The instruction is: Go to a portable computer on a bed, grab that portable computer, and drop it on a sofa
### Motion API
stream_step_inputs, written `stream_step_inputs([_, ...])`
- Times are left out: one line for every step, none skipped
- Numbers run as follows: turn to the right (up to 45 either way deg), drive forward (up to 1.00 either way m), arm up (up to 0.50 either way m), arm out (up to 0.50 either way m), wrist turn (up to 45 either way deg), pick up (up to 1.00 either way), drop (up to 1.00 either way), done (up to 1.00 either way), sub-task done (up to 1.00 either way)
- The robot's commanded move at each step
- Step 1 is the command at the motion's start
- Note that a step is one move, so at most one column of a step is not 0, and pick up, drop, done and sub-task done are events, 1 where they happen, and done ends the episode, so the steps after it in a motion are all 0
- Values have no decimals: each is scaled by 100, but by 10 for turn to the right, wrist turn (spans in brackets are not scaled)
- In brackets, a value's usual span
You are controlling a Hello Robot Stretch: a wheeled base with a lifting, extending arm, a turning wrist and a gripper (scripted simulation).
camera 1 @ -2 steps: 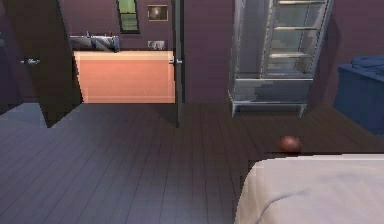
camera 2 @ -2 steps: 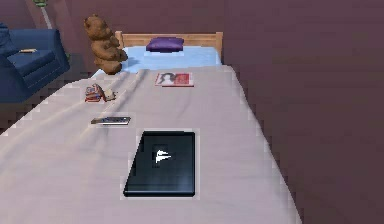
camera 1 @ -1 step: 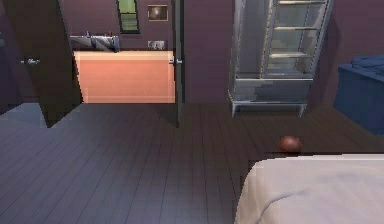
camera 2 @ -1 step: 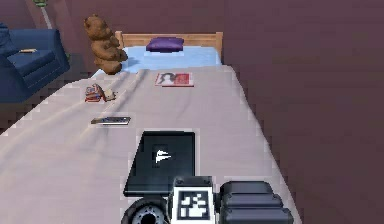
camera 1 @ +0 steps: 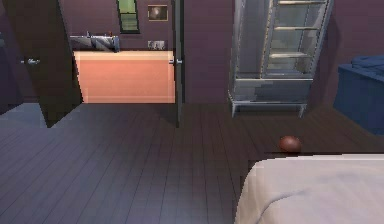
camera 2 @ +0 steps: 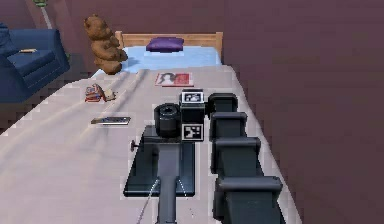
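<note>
- Dark-grey flat portable computer (camera 2: 140,178) lies on pale-sheeted wooden bed (camera 2: 60,150), mid-mattress.
- Black two-finger gripper (camera 2: 143,135) at it; can't tell if holding anything.
- Brown teddy bear (camera 2: 103,45) & purple pillow (camera 2: 165,44) at bed's head.

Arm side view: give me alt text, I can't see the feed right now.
The claw shows at a dark flat slab lying on a pale bed; whether it holds anything cannot be told. A teddy bear and purple pillow sit near the headboard, a blue armchair beside the bed.
</note>
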Motion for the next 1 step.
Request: stream_step_inputs([0,0,0,0,450,0,0,0,0])
